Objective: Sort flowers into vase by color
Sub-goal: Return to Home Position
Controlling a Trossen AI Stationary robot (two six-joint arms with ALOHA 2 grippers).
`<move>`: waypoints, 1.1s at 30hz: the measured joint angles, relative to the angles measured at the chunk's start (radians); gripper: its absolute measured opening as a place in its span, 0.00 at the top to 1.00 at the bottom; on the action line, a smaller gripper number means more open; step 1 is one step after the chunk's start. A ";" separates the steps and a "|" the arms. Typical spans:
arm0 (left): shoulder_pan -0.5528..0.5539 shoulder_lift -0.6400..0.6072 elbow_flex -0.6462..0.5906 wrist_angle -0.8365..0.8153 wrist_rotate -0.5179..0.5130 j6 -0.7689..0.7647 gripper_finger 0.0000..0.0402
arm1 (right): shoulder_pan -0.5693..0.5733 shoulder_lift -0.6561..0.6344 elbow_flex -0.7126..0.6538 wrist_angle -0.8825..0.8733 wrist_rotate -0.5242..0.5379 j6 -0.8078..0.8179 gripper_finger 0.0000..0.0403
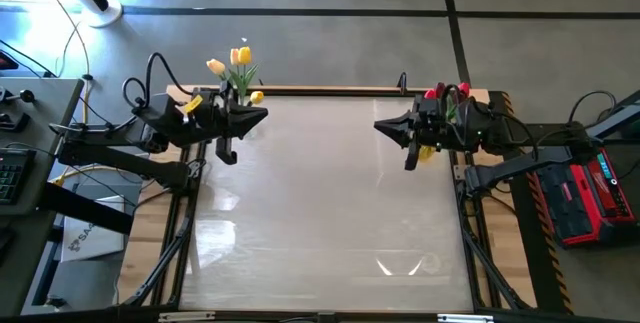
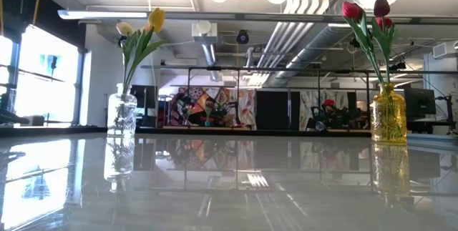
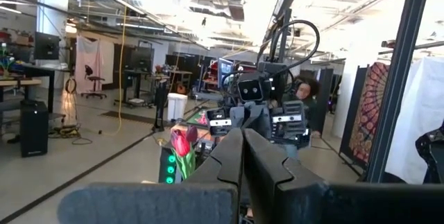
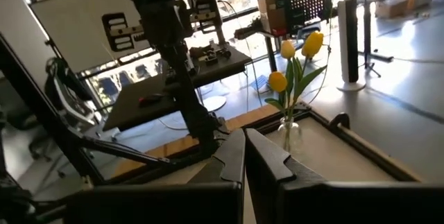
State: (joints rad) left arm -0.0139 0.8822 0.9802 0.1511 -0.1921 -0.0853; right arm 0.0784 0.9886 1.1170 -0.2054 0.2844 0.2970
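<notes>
Yellow tulips point(image 1: 238, 61) stand with their stems in a clear glass vase point(image 2: 122, 114) at the table's far left corner; the right wrist view shows them too point(image 4: 295, 52). Red and dark maroon tulips point(image 2: 366, 13) stand in an amber glass vase point(image 2: 389, 116) at the far right corner, also seen as red tulips point(image 3: 184, 143) in the left wrist view. My left gripper point(image 1: 264, 115) hovers shut and holding nothing beside the yellow tulips, pointing toward the table's right. My right gripper point(image 1: 378, 126) hovers shut and holding nothing beside the red ones, pointing left.
The glossy white tabletop point(image 1: 320, 213) spreads between the two arms. A wooden rail point(image 1: 330, 90) runs along the far edge. A red case point(image 1: 580, 198) sits off the table's right side, a desk with a keyboard point(image 1: 10, 173) off its left. A person point(image 3: 310, 89) sits beyond the right arm.
</notes>
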 joint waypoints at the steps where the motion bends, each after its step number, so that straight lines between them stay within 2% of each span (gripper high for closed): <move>1: 0.000 0.000 0.000 -0.001 0.000 0.000 1.00 | 0.000 0.001 0.000 0.001 0.000 0.020 1.00; 5: 0.000 0.000 0.000 -0.025 0.000 0.000 1.00 | 0.000 0.001 0.000 0.007 0.003 0.095 1.00; 13: -0.003 0.004 0.000 -0.070 0.005 -0.011 1.00 | -0.008 -0.012 0.000 0.039 0.024 0.114 1.00; 21: -0.016 -0.022 0.000 -0.139 0.007 -0.064 1.00 | 0.055 -0.114 0.000 0.043 0.045 0.032 1.00; 28: -0.015 -0.082 0.000 -0.277 0.007 -0.104 1.00 | 0.130 -0.220 0.000 -0.092 0.115 -0.031 1.00; 33: -0.016 -0.116 0.000 -0.385 -0.001 -0.097 1.00 | 0.191 -0.246 0.000 -0.179 0.128 -0.088 1.00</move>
State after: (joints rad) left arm -0.0296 0.7665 0.9806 -0.2338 -0.1927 -0.1823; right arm 0.2697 0.7429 1.1172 -0.3843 0.4127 0.2085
